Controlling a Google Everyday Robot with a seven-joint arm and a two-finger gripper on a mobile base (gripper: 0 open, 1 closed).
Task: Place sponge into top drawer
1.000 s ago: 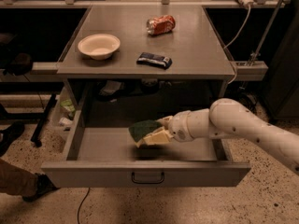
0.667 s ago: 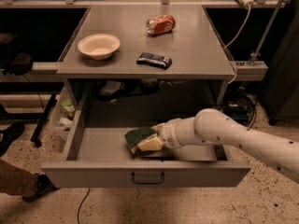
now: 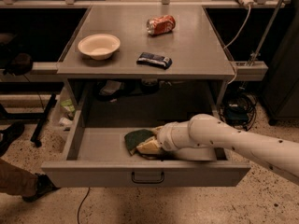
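Camera view, one moment logged. The arm comes in from the right of the picture, and the gripper [image 3: 153, 143] is inside the open drawer [image 3: 93, 146], low over the floor near the middle and just behind the front panel.

Change since a second ago: the arm has dropped and pushed in toward the left of the picture. The sponge [image 3: 138, 139] rode with it, going from above the drawer floor to at or almost on it. You cannot tell from this angle whether it is touching.

Tool state: the gripper is opening to release the sponge, which sits right at its tip and is tilted, not lying flat. You should take this as a judgement, since the arm's end hides much of the grasp.

Meaning for the task: the sponge is already within the drawer walls. What remains is the rest of the release and a clear exit.

Orientation: the green face is up and tipped toward the left, with a yellowish finger showing below it on the gripper side. The long axis runs roughly along the drawer's width, free end toward the left wall.

Handle [image 3: 147, 177] is unobstructed. Bowl [image 3: 98, 45], can [image 3: 160, 24] and wrapped bar [image 3: 154, 59] sit on the tabletop, well apart from the work.
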